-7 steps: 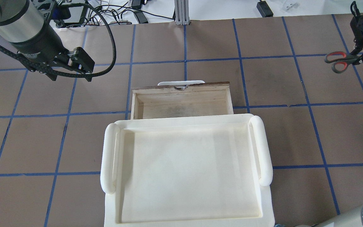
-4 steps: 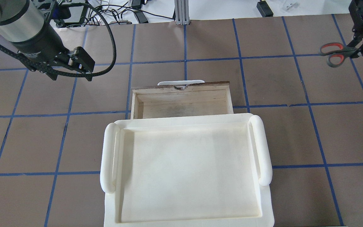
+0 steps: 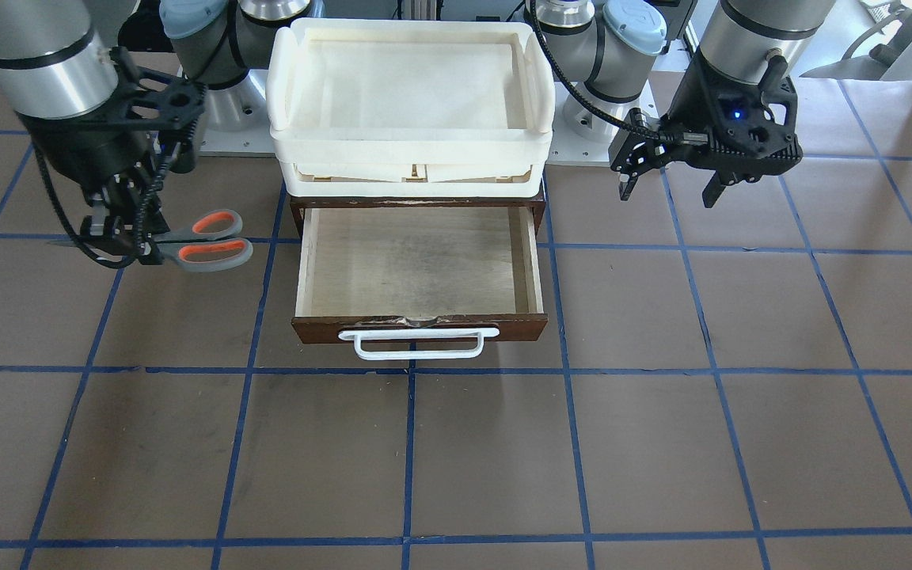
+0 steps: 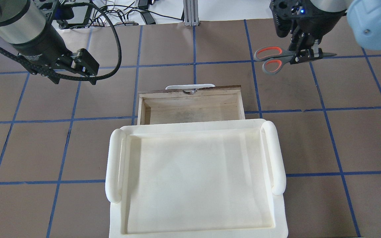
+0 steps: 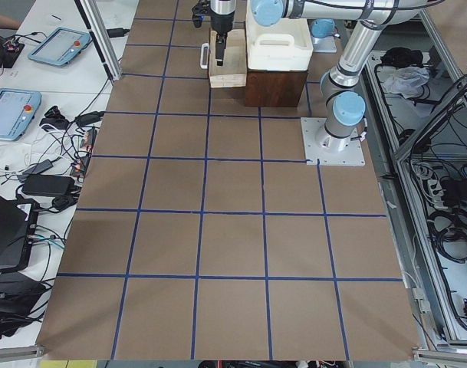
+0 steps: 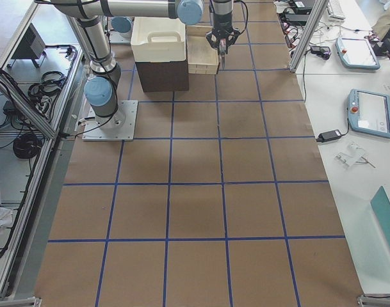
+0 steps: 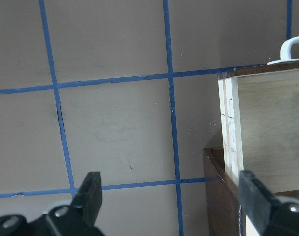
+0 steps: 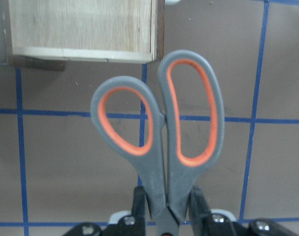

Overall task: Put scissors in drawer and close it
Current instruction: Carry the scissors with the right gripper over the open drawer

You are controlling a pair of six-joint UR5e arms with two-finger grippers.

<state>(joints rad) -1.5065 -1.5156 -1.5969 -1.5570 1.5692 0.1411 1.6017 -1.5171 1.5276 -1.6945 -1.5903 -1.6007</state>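
Note:
My right gripper is shut on the scissors, which have grey handles lined orange-red, and holds them in the air to the right of and beyond the drawer. The handles point toward the drawer. In the front-facing view the scissors hang left of the drawer. The right wrist view shows the scissors clamped between the fingers near the pivot. The drawer is pulled open, its plywood inside bare, with a white bar handle. My left gripper is open and empty, off to the drawer's other side.
A cream-white plastic tray sits on top of the dark brown cabinet that holds the drawer. The brown table carries a blue tape grid. Cables and equipment lie beyond the table's far edge.
My right gripper has carried the scissors leftward from the table's right edge toward the drawer. The left arm has not moved.

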